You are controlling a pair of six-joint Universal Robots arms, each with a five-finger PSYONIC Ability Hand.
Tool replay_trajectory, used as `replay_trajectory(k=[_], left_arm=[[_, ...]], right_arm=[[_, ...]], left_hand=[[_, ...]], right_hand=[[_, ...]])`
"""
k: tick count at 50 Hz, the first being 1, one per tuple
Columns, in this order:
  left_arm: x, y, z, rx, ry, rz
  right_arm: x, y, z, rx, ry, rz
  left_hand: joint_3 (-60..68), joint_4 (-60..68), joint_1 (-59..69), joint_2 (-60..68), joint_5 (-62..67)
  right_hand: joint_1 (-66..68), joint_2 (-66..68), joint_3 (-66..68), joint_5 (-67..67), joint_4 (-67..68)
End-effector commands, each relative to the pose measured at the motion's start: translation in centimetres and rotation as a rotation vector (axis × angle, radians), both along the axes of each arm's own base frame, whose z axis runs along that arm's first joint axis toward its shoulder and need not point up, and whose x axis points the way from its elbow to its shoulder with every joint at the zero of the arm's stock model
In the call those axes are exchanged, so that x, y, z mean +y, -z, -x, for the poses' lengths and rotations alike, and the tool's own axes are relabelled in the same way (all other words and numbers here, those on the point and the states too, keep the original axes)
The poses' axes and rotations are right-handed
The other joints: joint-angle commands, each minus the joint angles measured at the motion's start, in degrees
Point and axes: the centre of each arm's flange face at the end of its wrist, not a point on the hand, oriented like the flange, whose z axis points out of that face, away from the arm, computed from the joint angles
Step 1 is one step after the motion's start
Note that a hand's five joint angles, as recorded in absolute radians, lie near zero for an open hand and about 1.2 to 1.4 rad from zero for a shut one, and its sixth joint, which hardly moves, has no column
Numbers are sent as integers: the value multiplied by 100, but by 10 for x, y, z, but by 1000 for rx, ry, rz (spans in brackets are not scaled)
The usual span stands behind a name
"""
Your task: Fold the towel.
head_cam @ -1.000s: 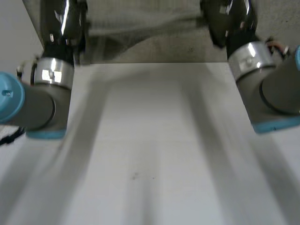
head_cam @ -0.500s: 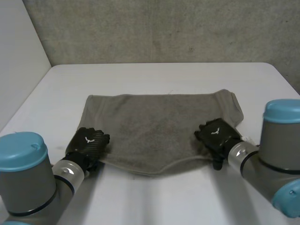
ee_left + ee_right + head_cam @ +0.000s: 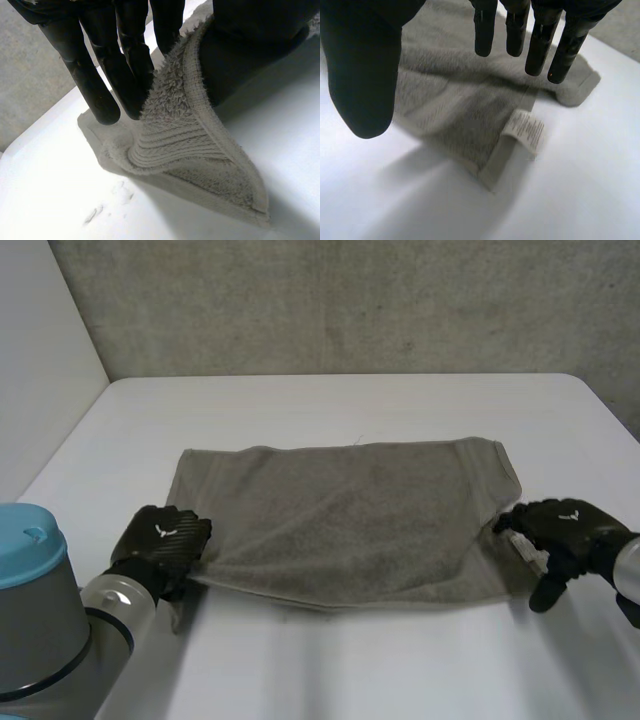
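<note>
Half a second before, the right hand (image 3: pixel 565 530) had lain on the towel (image 3: pixel 340 520) near its 5 o'clock edge. By this moment it had slid out past the cloth's 4 o'clock corner and sat at that corner. The towel lay wider and flatter, with its 4 o'clock corner smoothed out. The left hand (image 3: pixel 160 545) had shifted a little toward 8 o'clock, taking its corner along. In the left wrist view its thumb and fingers (image 3: pixel 127 65) pinched that corner, which stood raised off the table (image 3: pixel 340 400). The right hand's fingers (image 3: pixel 540 45) hung straight and spread above the towel's other near corner, holding nothing, with a white label (image 3: pixel 525 131) sticking out from the hem below them. The towel lay spread across the middle of the white table, its long sides running from 9 to 3 o'clock. Past the table's 12 o'clock edge stood a grey concrete wall (image 3: pixel 350 305), and a white panel (image 3: pixel 40 360) rose at 10 o'clock. A broad band of bare table lay between the towel and the 12 o'clock edge. Another stretch lay at 6 o'clock between the arms, and a narrower one at 3 o'clock beyond the right hand.
</note>
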Motion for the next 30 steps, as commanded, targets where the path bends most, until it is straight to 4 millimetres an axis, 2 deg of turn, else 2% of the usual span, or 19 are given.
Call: replay_trajectory(k=[1,8,15,30], left_arm=[[-8,0,-5,5,-23,6],[-11,2,-7,5,-33,-2],[-10,2,-6,5,-28,0],[-9,3,-4,4,-21,-3]], right_arm=[[-7,21,27,50,-96,31],[-14,36,31,3,-137,44],[-22,50,31,6,-148,74],[-28,62,32,10,-151,95]], left_hand=[[812,815,762,814,791],[778,781,728,781,757],[711,714,661,714,690],[660,663,610,663,639]], right_hand=[[1046,992,795,813,792],[1602,1547,1351,1369,1347],[1603,1549,1352,1370,1348],[1905,1851,1654,1672,1650]])
